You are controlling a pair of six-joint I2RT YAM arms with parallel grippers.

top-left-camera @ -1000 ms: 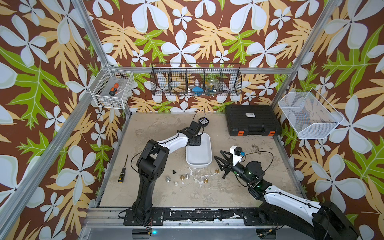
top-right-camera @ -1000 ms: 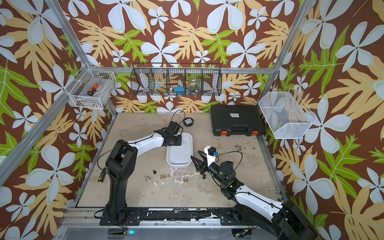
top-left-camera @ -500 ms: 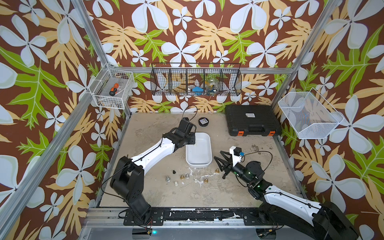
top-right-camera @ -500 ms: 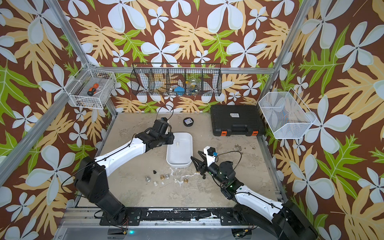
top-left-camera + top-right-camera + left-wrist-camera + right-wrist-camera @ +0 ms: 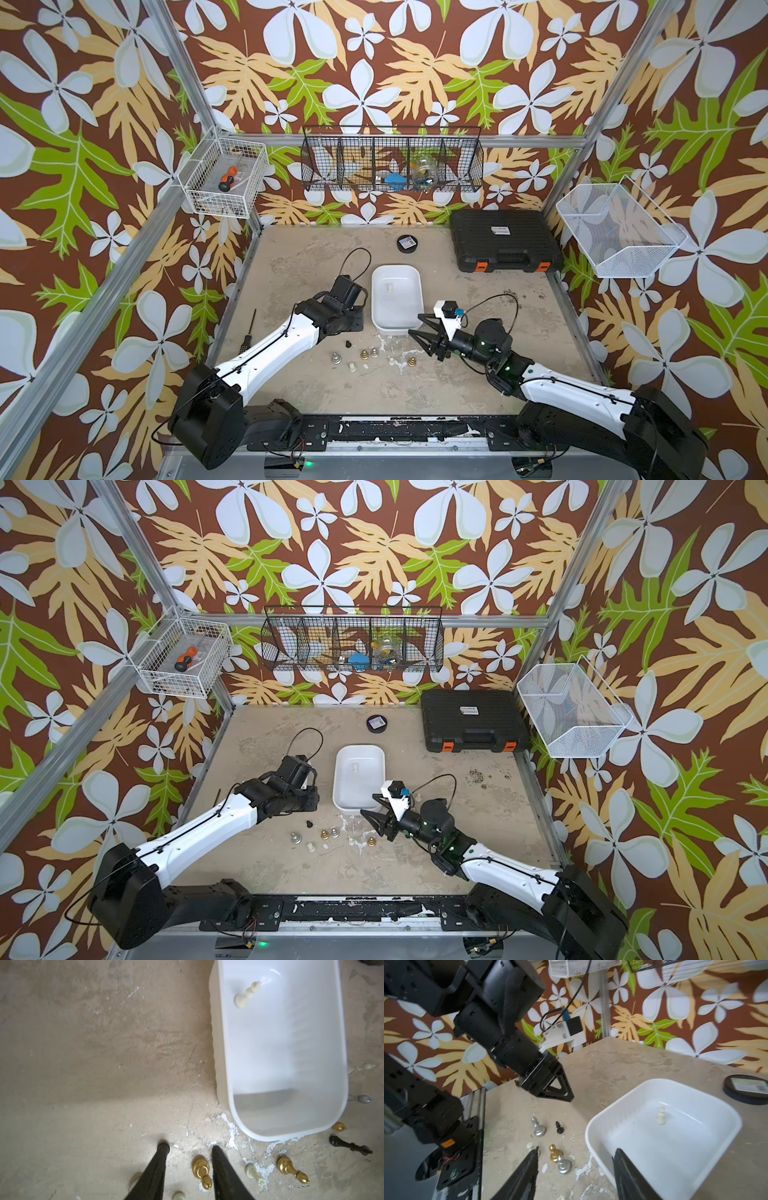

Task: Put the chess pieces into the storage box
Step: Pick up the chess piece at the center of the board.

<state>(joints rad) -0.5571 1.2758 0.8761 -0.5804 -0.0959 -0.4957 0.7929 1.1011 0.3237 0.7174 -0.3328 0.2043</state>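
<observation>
Most of the chess pieces point(image 5: 374, 353) stand in a loose row on the surface point(image 5: 316, 257) just in front of the storage box point(image 5: 399, 309). A few more sit beside its right wall, and only one cream piece point(image 5: 661, 1118) stands upright inside, so the job looks barely begun. The step in hand appears to be the next pick by the left end effector point(image 5: 189, 1147), which hangs above the row near the box's left wall, fingers apart with nothing between them. Its wrist view frames a gold piece point(image 5: 201, 1168) between the two fingers, though with the end effector up off the surface I cannot be sure this is the target. If it is, the silver piece point(image 5: 563, 1164) just beside it is the catch. The fingers should come straight down so that one slips past the neighbour rather than onto it, then close low on the gold body. Lift clear of the box rim and let go over bare floor away from the cream piece. The right end effector point(image 5: 577, 1153), also spread and empty, hovers near the box's front corner, so the left arm's path should pass well away from it.
</observation>
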